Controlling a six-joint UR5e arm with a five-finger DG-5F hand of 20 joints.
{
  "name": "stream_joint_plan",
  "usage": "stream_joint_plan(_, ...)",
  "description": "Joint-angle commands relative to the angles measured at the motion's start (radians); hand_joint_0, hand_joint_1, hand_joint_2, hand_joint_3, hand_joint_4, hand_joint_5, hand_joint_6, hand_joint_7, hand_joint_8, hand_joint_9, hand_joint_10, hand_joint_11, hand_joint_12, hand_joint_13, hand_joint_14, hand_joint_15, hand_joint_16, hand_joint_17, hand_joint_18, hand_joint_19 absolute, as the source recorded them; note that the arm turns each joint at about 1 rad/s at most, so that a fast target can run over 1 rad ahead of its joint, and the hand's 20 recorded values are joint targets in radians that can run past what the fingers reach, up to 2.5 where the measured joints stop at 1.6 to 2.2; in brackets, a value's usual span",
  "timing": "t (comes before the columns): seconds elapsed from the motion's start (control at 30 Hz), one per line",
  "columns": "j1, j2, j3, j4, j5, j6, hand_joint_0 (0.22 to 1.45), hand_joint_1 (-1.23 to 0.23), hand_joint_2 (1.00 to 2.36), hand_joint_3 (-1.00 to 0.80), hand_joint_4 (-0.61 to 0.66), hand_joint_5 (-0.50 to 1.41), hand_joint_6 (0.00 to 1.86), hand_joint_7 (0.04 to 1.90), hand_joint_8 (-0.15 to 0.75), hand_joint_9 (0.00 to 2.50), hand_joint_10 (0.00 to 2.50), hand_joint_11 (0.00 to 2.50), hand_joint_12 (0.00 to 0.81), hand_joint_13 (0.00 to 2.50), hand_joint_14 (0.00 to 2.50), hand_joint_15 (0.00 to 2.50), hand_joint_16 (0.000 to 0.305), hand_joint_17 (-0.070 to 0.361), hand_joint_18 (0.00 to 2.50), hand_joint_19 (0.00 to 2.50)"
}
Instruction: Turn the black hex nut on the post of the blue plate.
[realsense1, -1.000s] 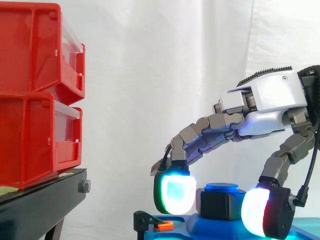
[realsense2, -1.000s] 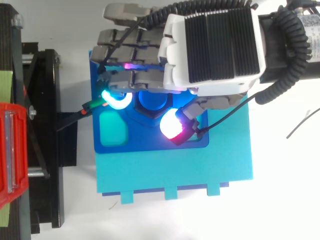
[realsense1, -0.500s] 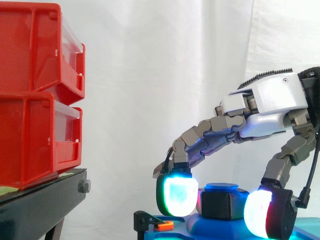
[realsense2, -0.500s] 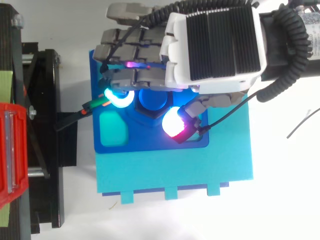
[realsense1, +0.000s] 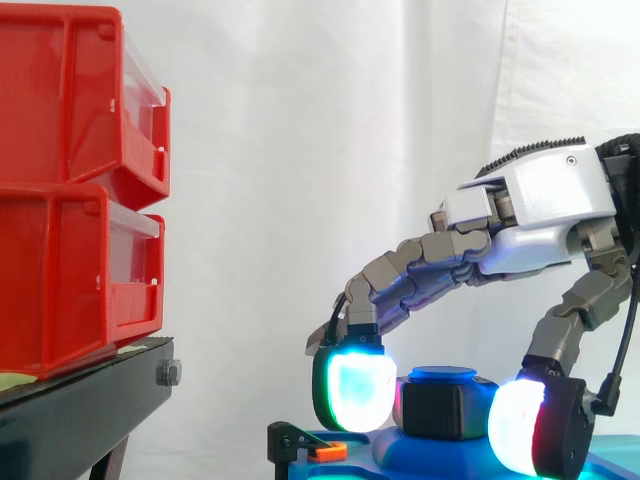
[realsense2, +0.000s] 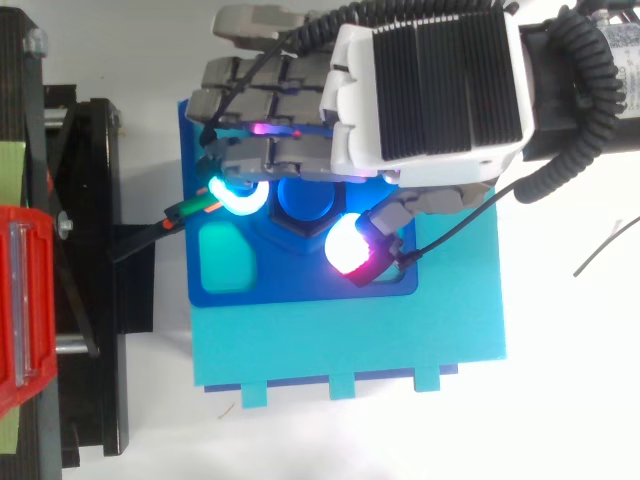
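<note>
Fingers (realsense1: 360, 390): curled down from the hand (realsense1: 545, 200), closed narrow on the black hex nut (realsense1: 440, 408), one glowing pad at its far side, the thumb pad (realsense1: 520, 430) at its near side.
Nut: between the pads, seated on the post (realsense2: 308, 198) with its blue cap just above.
Blue plate (realsense2: 290, 285): under the fingers, with a teal recess (realsense2: 226, 257) just beside the finger pad.
Teal sheet (realsense2: 350, 340): beneath the plate, on the white worktop (realsense2: 560, 400).
Orange-tipped clip (realsense1: 327, 452): low, just outside the finger pad at the plate's edge.
Black stand (realsense1: 80, 410) with red bins (realsense1: 70, 180): well beyond the fingers, apart from the plate.
Change: a second before, the pads stood just as far apart; they had not since closed in. Plate, clip and bins unmoved.
</note>
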Motion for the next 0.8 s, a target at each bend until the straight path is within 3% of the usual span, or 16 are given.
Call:
stream_joint_plan(0.0,0.0,0.0,0.0,0.002,0.0,0.0,0.52,-0.9,1.0,-0.5,0.18,-0.21,0.5,1.03,0.21,0.28,0.0,0.05,0.33,0.32,0.0,0.02,0.05,0.112,0.13,0.0)
stream_joint_plan(0.23,0.0,0.0,0.001,0.008,-0.001,-0.003,0.49,-0.86,1.0,-0.5,0.17,-0.22,0.5,0.96,0.217,0.28,0.0,0.05,0.338,0.3,0.0,0.03,0.052,0.116,0.11,0.0)
stream_joint_plan(0.5,0.012,0.001,0.001,0.019,0.003,-0.002,0.47,-0.83,1.0,-0.5,0.16,-0.23,0.5,0.91,0.221,0.27,0.0,0.05,0.345,0.3,0.0,0.03,0.053,0.119,0.1,0.02)
stream_joint_plan(0.67,0.015,0.001,0.049,0.005,0.008,-0.002,0.46,-0.78,1.0,-0.5,0.17,-0.23,0.5,0.91,0.224,0.27,0.0,0.05,0.352,0.29,0.0,0.03,0.054,0.122,0.08,0.02)
stream_joint_plan(0.77,0.018,0.001,0.089,-0.035,0.008,-0.003,0.45,-0.74,1.0,-0.5,0.17,-0.23,0.5,0.9,0.228,0.27,0.0,0.04,0.357,0.28,0.0,0.03,0.055,0.124,0.08,0.02)
